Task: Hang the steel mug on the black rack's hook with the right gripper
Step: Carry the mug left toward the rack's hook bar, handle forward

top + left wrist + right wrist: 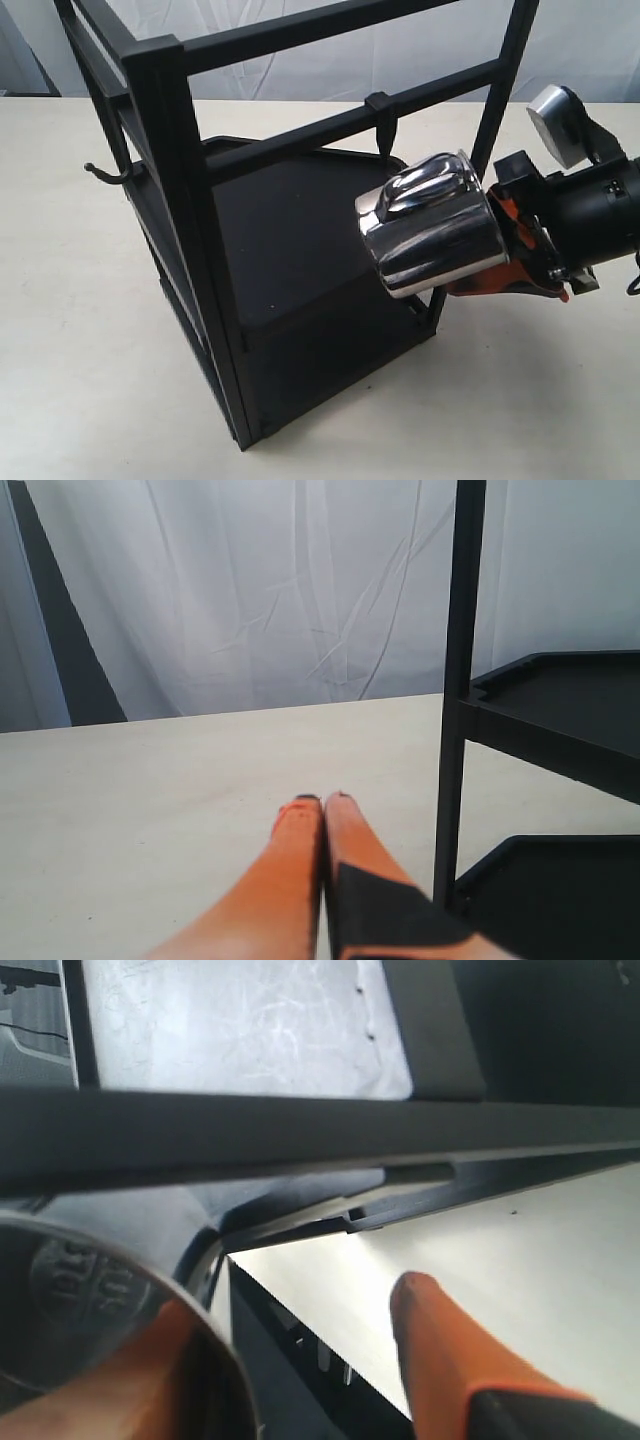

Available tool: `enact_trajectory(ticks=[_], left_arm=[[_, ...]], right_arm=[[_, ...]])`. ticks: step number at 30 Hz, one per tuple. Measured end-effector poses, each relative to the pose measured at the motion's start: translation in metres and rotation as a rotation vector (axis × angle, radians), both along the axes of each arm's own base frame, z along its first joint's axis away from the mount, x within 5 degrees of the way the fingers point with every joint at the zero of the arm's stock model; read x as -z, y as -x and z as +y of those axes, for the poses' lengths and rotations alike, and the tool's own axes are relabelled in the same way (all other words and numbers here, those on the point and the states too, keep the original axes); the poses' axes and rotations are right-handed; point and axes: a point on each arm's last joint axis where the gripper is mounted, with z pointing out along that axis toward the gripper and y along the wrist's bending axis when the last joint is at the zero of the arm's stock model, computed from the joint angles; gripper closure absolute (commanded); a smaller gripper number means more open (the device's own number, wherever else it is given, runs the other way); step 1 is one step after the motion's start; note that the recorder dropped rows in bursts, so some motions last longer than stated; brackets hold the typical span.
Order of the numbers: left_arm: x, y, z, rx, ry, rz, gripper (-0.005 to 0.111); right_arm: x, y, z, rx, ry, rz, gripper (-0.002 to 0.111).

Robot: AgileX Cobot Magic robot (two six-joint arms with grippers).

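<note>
The steel mug (435, 235) hangs tilted in the air in front of the black rack (165, 120). My right gripper (512, 258) is at it from the right, part open. The mug's looped handle (432, 182) faces up, just below and right of the hook (384, 122), whose stem points down from a crossbar. In the right wrist view the mug's rim (195, 1325) curves past one orange finger, the other finger (450, 1360) stands apart from it, and a rack crossbar (300, 1130) runs close across. My left gripper (322, 802) is shut and empty, well above the table.
A curved knob-tipped hook (110, 173) sticks out of the rack's left side. The rack's post (460, 680) and two shelves (570, 705) stand close beside my left gripper. The pale table (80, 330) spreads round the rack, with a white curtain (250, 590) behind.
</note>
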Motion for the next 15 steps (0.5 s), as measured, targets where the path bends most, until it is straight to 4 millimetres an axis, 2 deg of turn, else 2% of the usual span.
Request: enact_trajectory(ticks=[15], left_arm=[[0.0,0.0,0.0,0.0,0.0,0.0,0.105]], right_arm=[[-0.027,0.01,-0.007,0.076,0.105,-0.221,0.059]])
